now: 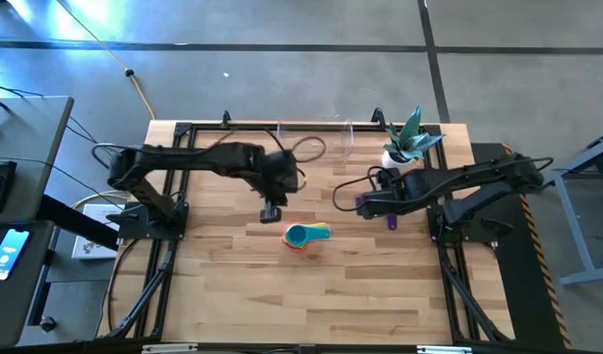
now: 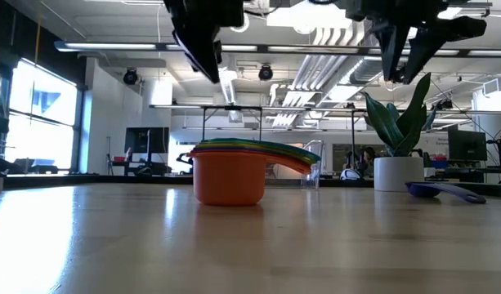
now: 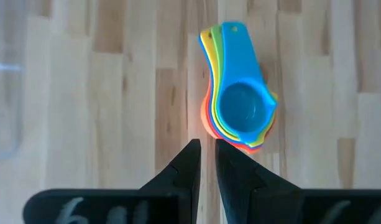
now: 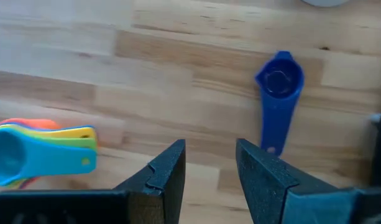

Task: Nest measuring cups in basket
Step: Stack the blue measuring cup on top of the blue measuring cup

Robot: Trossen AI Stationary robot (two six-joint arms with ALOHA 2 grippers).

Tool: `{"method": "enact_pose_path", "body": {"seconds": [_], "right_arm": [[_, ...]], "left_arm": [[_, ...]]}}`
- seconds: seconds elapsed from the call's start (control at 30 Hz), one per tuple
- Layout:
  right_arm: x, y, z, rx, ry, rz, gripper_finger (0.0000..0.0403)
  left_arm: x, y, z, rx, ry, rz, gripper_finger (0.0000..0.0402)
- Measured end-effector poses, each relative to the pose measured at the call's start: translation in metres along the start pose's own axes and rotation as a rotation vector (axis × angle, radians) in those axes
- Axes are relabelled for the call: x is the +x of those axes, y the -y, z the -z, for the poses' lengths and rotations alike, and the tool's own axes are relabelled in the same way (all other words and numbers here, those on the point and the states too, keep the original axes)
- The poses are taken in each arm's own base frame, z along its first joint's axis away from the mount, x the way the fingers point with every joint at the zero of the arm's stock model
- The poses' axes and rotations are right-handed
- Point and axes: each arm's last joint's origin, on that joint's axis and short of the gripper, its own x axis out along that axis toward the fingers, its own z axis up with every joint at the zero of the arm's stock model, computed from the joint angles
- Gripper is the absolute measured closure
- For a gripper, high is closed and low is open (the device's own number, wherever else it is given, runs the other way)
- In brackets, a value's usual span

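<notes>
Desk (image 1: 232,295): wooden, stack of nested cups (image 1: 307,235) near centre.
Left gripper (image 1: 271,211): above stack, fingers narrow, empty.
Right gripper (image 1: 363,206): fingers moderately apart, empty, near purple cup (image 1: 391,221).

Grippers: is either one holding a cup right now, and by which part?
Nothing is held. The left gripper hangs empty above the nested cup stack; the right gripper is open, empty, above the table near the lone blue-purple cup.

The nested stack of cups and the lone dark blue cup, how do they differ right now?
The nested stack sits near the table's middle; the dark blue cup lies apart, near the white plant pot. The stack shows several colours with a light blue cup on top; the dark blue cup is single. Both rest on the table, outside the basket.
</notes>
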Motion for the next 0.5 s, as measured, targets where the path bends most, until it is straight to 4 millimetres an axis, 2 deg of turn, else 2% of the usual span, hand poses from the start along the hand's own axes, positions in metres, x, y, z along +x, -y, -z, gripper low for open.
{"method": "enact_pose_path", "body": {"seconds": [0.27, 0.5], "right_arm": [[0.025, -0.003, -0.011, -0.126, -0.072, 0.189, 0.0269], [0.039, -0.005, -0.033, -0.241, -0.143, 0.203, 0.0269]], "left_arm": [[-0.052, -0.008, 0.009, -0.023, 0.150, -0.034, 0.0362], [-0.070, -0.020, 0.013, -0.071, 0.212, -0.067, 0.0362]]}}
